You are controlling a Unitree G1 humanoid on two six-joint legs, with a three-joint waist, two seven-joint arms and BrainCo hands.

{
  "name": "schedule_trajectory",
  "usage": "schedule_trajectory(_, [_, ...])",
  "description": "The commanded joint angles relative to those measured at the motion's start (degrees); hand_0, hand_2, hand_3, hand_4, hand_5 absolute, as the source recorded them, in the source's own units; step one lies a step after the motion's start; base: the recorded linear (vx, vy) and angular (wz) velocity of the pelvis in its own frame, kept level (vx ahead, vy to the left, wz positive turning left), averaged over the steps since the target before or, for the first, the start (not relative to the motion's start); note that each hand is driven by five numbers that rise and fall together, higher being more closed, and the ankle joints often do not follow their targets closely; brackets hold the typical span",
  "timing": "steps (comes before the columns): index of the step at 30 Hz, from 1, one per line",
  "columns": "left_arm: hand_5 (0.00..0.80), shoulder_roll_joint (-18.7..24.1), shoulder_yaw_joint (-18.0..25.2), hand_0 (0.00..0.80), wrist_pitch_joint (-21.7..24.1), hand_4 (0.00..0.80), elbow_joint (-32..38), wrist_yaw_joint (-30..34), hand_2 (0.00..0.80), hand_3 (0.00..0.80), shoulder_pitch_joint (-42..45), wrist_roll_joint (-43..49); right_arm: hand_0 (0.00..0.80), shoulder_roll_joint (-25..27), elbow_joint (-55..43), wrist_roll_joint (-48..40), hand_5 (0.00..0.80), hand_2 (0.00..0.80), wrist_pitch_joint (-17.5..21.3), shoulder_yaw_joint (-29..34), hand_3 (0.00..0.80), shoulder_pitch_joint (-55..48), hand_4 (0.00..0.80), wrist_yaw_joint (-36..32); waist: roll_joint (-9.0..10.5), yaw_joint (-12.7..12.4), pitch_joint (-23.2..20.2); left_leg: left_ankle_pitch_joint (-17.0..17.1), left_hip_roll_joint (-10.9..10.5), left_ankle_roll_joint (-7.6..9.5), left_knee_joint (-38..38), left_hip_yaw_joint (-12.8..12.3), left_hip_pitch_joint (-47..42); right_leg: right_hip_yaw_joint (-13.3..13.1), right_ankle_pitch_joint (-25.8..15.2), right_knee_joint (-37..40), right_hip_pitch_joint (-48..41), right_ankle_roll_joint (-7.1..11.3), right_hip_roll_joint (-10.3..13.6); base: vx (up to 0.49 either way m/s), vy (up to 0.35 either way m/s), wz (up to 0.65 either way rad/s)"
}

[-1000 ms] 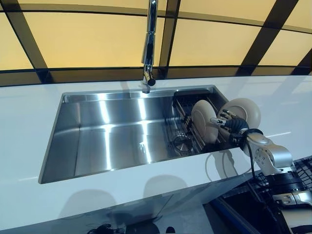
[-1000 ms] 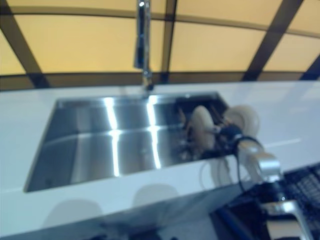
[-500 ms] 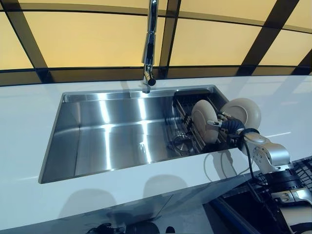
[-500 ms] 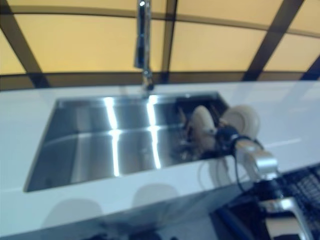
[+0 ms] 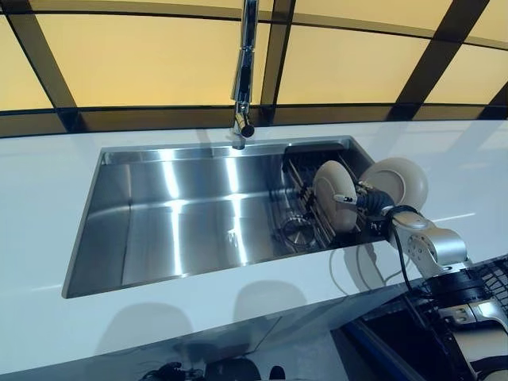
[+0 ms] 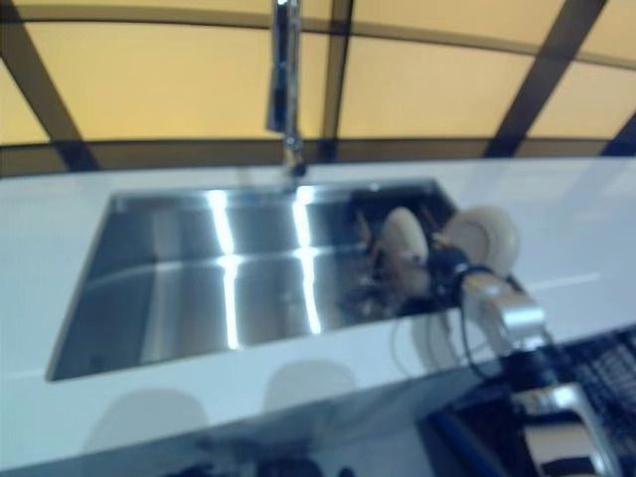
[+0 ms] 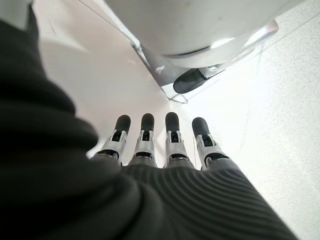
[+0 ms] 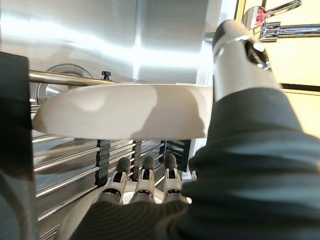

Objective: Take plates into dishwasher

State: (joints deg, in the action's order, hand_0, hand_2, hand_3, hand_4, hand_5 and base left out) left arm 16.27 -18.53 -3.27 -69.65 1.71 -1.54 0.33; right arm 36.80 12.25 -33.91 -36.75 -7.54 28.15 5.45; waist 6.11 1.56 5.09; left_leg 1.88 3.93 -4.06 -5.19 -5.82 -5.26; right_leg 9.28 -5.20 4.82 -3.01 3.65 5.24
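Note:
Two cream plates stand upright in a wire rack (image 5: 304, 176) at the right end of the sink. My right hand (image 5: 371, 201) reaches in between them from the right. Its thumb (image 8: 239, 52) lies across the face of the front plate (image 5: 333, 194), and its straight fingers (image 8: 144, 176) run along the other side, so the rim (image 8: 125, 110) sits between thumb and fingers. The back plate (image 5: 398, 181) leans behind the wrist. My left hand (image 7: 165, 150) shows best in the left wrist view, open, with straight fingers pointing at a pale floor and holding nothing.
The steel sink basin (image 5: 182, 214) sits in a white counter (image 5: 48, 198), with a tall tap (image 5: 242, 71) behind it. A round metal strainer (image 5: 298, 232) lies on the basin floor by the rack. A dark wire dishwasher rack (image 5: 494, 278) shows at the lower right.
My right hand has pushed further in toward the front plate, and its thumb now lies over that plate's face. The plates stand as before.

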Motion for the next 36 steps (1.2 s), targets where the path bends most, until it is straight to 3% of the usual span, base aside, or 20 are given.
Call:
schedule_trajectory(1, [0.000,1.0,-3.6,0.000,-0.3,0.000,-0.9,0.4,0.000,0.000,-3.8,-0.7,0.000,0.6,2.6,-0.6,0.000,0.000,1.5,-0.8,0.000,7.1,0.000,1.7,0.44,-2.7,-0.6,-1.4,-1.9,4.57,0.2,-2.9,0.5,0.1,2.3,-7.2,0.8,2.45,2.0,0.000,0.000,0.00])
schedule_trajectory(16, [0.000,0.8,-4.7,0.000,-0.7,0.000,-0.8,0.4,0.000,0.000,-4.6,-1.1,0.000,-0.9,4.2,-2.0,0.000,0.000,1.7,-1.6,0.000,9.2,0.000,4.1,0.40,-2.9,-0.3,-1.5,-2.0,4.68,0.5,-2.9,0.7,-0.1,2.3,-7.6,1.1,2.54,2.1,0.001,0.001,0.01])
schedule_trajectory(17, [0.000,0.8,-4.8,0.000,-0.8,0.000,-0.6,0.4,0.000,0.000,-4.6,-1.2,0.050,-0.9,4.2,-1.9,0.050,0.050,1.5,-1.7,0.050,9.4,0.050,4.0,0.38,-3.0,-0.3,-1.4,-2.0,4.68,0.5,-2.8,0.8,-0.1,2.3,-7.6,1.2,2.55,2.1,0.000,0.000,0.00])
schedule_trajectory(19, [0.000,0.7,-4.8,0.000,-0.8,0.000,-0.5,0.4,0.000,0.000,-4.6,-1.1,0.276,-1.1,4.0,-1.8,0.276,0.276,1.6,-1.9,0.276,9.4,0.276,4.4,0.37,-3.0,-0.2,-1.4,-2.0,4.72,0.5,-2.8,0.8,0.0,2.3,-7.6,1.2,2.58,2.2,0.000,0.000,0.00])
schedule_trajectory(22, [0.000,0.8,-4.7,0.000,-0.7,0.000,-0.7,0.4,0.000,0.000,-4.7,-1.2,0.524,-1.3,3.5,-1.5,0.524,0.524,1.5,-2.0,0.524,9.2,0.524,4.4,0.38,-3.0,-0.2,-1.4,-2.0,4.78,0.5,-2.8,0.8,0.0,2.2,-7.8,1.3,2.60,2.2,0.000,0.000,0.00])
schedule_trajectory(23, [0.000,0.8,-4.7,0.000,-0.7,0.000,-0.8,0.4,0.000,0.000,-4.8,-1.2,0.649,-1.3,3.4,-1.3,0.649,0.649,1.5,-2.0,0.649,9.1,0.649,4.3,0.35,-2.9,-0.2,-1.4,-2.0,4.79,0.5,-2.9,0.8,0.0,2.2,-7.8,1.4,2.59,2.2,0.000,0.000,0.00])
schedule_trajectory(25, [0.000,0.8,-4.8,0.000,-0.5,0.000,-0.8,0.4,0.000,0.000,-4.7,-1.2,0.800,-1.2,3.3,-1.2,0.800,0.800,1.6,-2.0,0.800,9.0,0.800,4.2,0.32,-2.9,-0.2,-1.4,-2.1,4.77,0.5,-2.9,0.8,0.0,2.3,-7.8,1.3,2.59,2.2,0.000,0.000,0.00])
schedule_trajectory(36, [0.000,0.7,-4.9,0.000,-0.7,0.000,-0.4,0.4,0.000,0.000,-4.7,-1.2,0.800,-1.2,2.3,-0.1,0.800,0.800,2.3,-1.9,0.800,8.8,0.800,3.9,0.23,-2.9,-0.2,-1.5,-2.1,4.74,0.5,-2.9,0.7,0.0,2.3,-7.4,1.2,2.56,2.2,0.000,0.000,0.00])
